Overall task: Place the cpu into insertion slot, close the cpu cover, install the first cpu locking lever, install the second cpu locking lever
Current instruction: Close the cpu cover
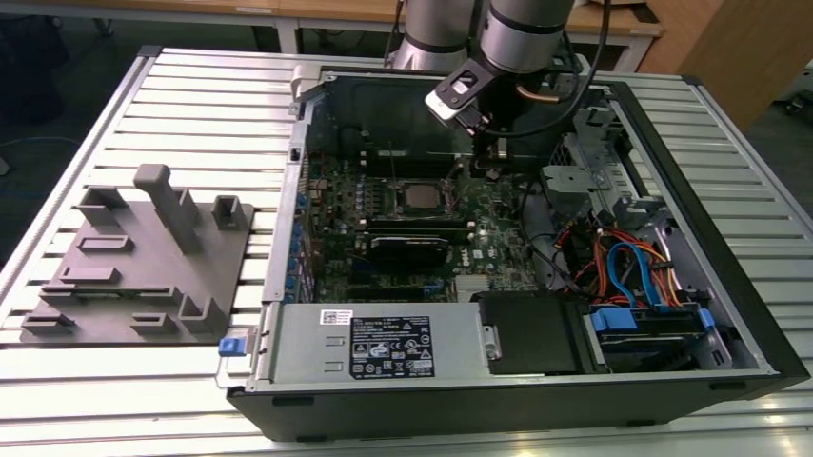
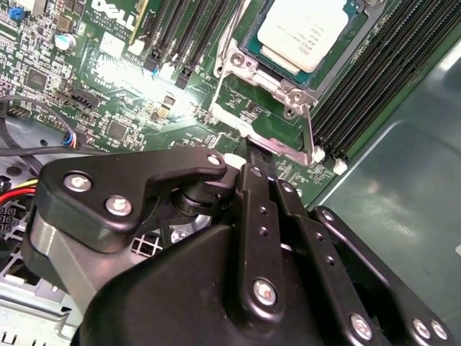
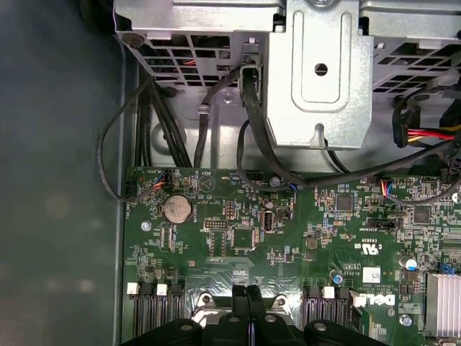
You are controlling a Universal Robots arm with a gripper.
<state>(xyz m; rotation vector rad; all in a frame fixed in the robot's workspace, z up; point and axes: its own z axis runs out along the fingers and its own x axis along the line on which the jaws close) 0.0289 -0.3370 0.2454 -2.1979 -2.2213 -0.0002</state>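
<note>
**One flat silver-grey cpu (image 2: pixel 306 29) in the square insertion slot (image 2: pixel 294 92), black gripper (image 3: pixel 247 292) closed beside it**

The cpu lies flat inside the insertion slot on the green motherboard (image 3: pixel 238 238), its dull metal top facing up. The cpu cover (image 2: pixel 245 61), a thin silvery metal frame, lies around the chip's edges, and the top shows through its window. A thin silvery locking lever (image 2: pixel 309 130) runs out from one corner of the slot.

The gripper's two black fingers (image 3: pixel 240 303) are pressed together, with only a seam between them and nothing pinched. In the second wrist view their tip stands just beside that corner of the slot, near the lever. Whether it touches the metal cannot be told.

Narrow black memory slots (image 2: pixel 360 94) flank the insertion slot. Farther from it on the board sits a round silver coin battery (image 3: pixel 176 209). Beyond the board's edge, black cables (image 3: pixel 248 108) hang before a perforated grey metal drive cage (image 3: pixel 320 72). The board lies in an open black computer case (image 1: pixel 749 324) on a slatted metal table (image 1: pixel 190 86). Outside the case, well apart from the slot toward the exterior view's left, rests a grey moulded fixture tray (image 1: pixel 140 257).
</note>
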